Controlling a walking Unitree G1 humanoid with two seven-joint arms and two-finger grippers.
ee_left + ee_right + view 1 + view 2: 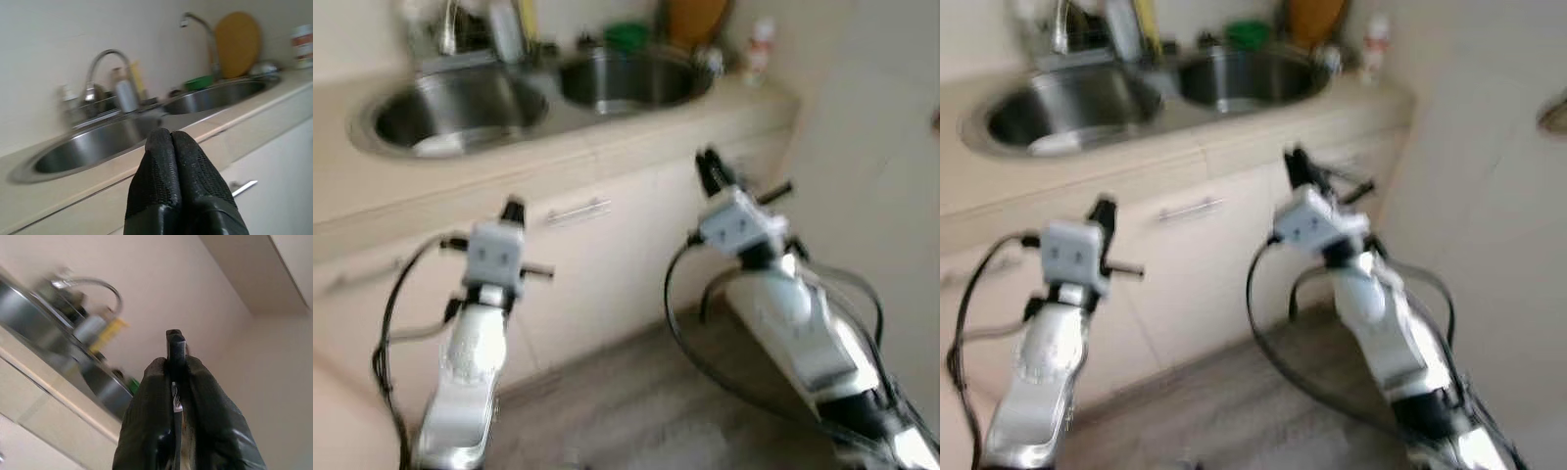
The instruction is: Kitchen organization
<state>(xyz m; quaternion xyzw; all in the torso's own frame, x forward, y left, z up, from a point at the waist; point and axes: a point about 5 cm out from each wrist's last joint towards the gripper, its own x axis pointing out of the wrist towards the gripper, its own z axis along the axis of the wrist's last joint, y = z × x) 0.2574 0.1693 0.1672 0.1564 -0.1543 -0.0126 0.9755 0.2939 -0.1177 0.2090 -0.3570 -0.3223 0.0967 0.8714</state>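
While both arms reach toward the cupboards, two round sinks (pixel 460 110) sit side by side in the counter (pixel 607 147), with two taps (pixel 105 61) behind them. The left claw (pixel 171 142) is closed and empty. The right claw (pixel 176 363) pinches a thin dark blade-like tool (pixel 175 345), legible from its wrist alone.
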